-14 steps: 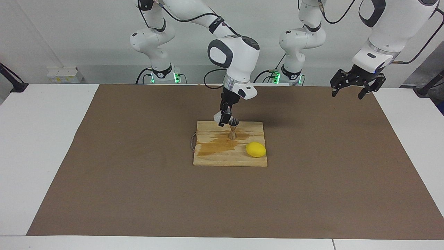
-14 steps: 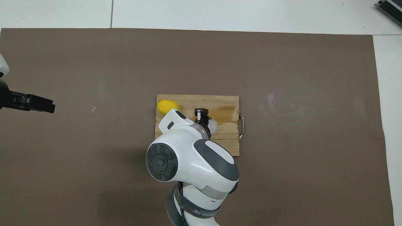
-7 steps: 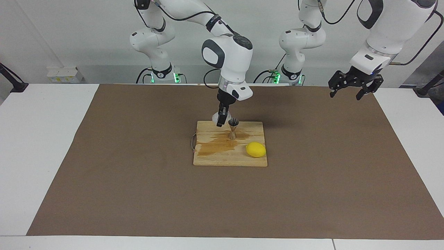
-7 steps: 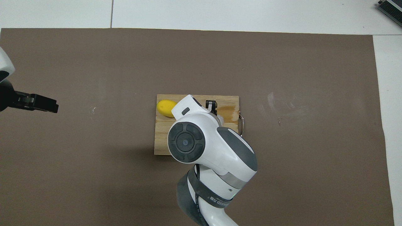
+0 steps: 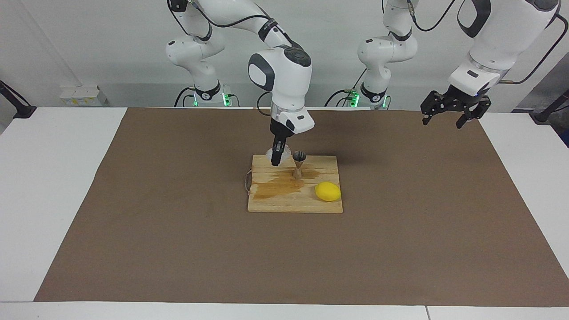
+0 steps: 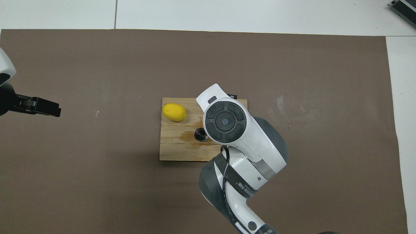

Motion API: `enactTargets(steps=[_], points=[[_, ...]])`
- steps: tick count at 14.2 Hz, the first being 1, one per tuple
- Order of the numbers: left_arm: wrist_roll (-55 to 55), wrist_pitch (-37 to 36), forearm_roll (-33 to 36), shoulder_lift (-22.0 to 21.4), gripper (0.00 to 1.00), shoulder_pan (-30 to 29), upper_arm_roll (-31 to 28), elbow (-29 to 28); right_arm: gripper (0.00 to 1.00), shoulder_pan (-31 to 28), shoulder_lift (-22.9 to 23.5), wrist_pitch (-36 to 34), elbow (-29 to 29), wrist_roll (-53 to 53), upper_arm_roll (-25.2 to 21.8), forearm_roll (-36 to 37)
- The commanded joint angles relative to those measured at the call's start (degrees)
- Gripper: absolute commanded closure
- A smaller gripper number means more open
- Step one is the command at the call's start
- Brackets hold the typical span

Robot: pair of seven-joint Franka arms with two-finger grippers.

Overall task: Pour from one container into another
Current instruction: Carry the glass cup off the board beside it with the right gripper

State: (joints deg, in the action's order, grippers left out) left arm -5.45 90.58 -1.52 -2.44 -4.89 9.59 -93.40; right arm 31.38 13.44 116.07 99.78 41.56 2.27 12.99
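Right gripper [image 5: 276, 158] apparently gripping glass cup [image 5: 271, 154]

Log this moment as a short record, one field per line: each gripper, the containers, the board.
right gripper: shut on glass cup, low over the cutting board
left gripper: open, waiting in the air over the mat's left-arm end
jigger: upright on the board
board: wet stain, lemon on it
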Motion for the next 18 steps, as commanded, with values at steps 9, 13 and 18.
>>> enactTargets(steps=[9,13,18], points=[[-0.1,0.5,-0.2,-0.5,0.0,0.8,-0.3,-0.7,0.6,-11.7,-2.5,6.6,6.9,20.2,0.5,-15.4],[-4.1,0.9,0.5,-1.2,0.0,0.8,-0.4,-2.2,0.6,-16.8,-3.4,8.8,10.5,30.6,0.5,-21.5],[-7.0,0.4,0.5,-1.7,0.0,0.1,-0.5,-2.7,0.6,-23.0,-5.9,14.8,19.1,46.7,0.5,-36.1]])
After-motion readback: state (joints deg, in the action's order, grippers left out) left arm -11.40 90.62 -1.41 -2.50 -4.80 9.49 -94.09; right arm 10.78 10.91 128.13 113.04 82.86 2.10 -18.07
